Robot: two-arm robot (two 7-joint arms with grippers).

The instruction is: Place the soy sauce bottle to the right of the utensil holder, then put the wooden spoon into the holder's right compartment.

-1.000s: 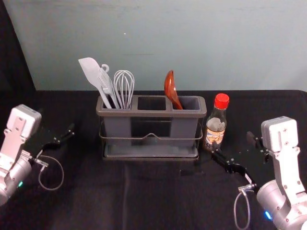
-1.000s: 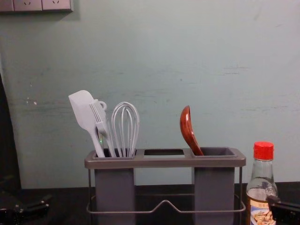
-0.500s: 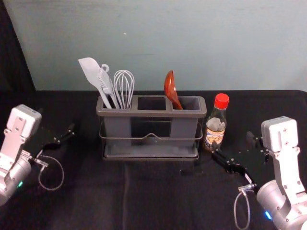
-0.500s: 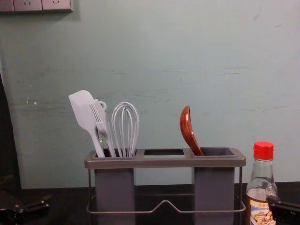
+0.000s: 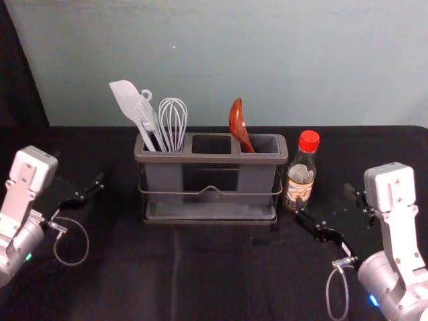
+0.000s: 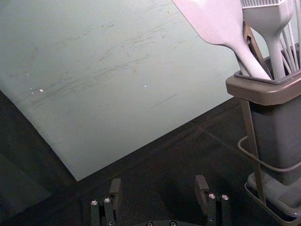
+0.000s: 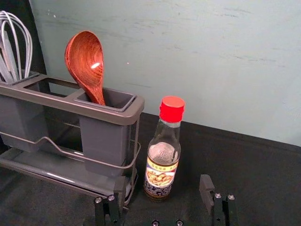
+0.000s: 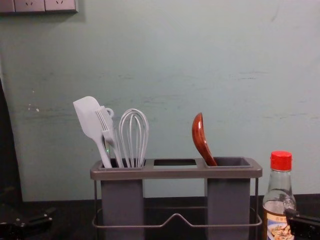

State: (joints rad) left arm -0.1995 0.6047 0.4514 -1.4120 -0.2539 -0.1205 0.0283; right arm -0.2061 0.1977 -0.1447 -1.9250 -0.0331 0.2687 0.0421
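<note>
The soy sauce bottle (image 5: 300, 175) stands upright just right of the utensil holder (image 5: 209, 158). The wooden spoon (image 5: 239, 124) leans bowl-up in the holder's right compartment. Open and empty, my right gripper (image 5: 328, 208) is in front of the bottle and to its right; in the right wrist view the bottle (image 7: 162, 157) is beyond the gap of the gripper (image 7: 162, 190). My left gripper (image 5: 79, 189) is parked left of the holder, open in the left wrist view, where the gripper (image 6: 157, 193) has nothing between its fingers.
In the holder's left compartment stand a white spatula (image 5: 129, 108), a brush (image 5: 148, 117) and a whisk (image 5: 173, 124). A wall (image 5: 267, 60) rises behind the black table (image 5: 200, 267).
</note>
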